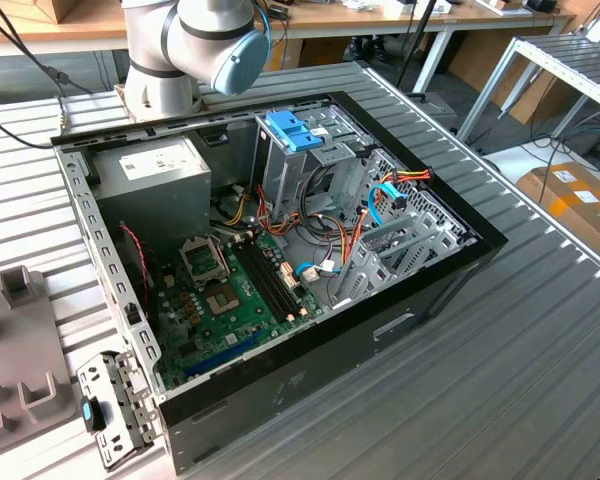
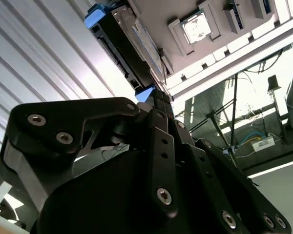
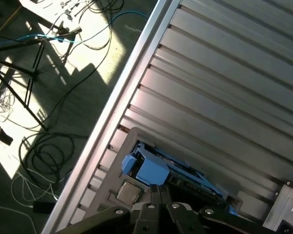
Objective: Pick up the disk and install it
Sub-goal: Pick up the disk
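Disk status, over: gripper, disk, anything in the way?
Gripper at the disk's blue-railed end. Disk in the grey tray, not in the computer case. Nothing seen in the way.

table [image 1: 540,330]: ribbed bare metal, dull sheen | disk [image 2: 129,46]: silver metal, blue plastic rails | gripper [image 2: 158,100]: matt black

Loose cables [image 1: 352,240] crowd the open case [image 1: 310,370] beside the drive cage [image 1: 276,175]
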Robot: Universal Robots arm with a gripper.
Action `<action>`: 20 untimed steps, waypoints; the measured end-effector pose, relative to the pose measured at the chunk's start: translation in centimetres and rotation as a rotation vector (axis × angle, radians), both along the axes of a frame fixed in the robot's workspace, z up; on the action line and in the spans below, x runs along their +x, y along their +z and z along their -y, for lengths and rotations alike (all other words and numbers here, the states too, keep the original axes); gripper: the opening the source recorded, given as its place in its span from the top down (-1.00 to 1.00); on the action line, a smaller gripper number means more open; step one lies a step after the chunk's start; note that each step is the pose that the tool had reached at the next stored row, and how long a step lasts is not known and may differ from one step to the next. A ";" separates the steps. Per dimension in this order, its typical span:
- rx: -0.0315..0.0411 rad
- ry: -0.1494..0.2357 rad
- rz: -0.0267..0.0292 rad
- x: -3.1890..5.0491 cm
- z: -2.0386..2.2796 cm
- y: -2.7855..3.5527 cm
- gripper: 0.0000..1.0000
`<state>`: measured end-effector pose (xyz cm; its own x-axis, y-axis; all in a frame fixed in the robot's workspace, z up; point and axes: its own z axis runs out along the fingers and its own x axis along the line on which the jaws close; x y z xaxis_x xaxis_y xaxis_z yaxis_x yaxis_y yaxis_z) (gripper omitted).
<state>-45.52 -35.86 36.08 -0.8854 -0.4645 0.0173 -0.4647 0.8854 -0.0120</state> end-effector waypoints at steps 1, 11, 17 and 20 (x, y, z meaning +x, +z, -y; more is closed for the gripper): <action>0.0000 0.022 0.0000 0.00 0.00 -0.01 0.79; 0.0000 0.258 0.0000 0.00 0.00 -0.11 0.79; 0.0000 0.375 0.0000 0.00 0.00 -0.17 0.79; 0.0000 0.458 0.0000 0.00 0.00 -0.20 0.79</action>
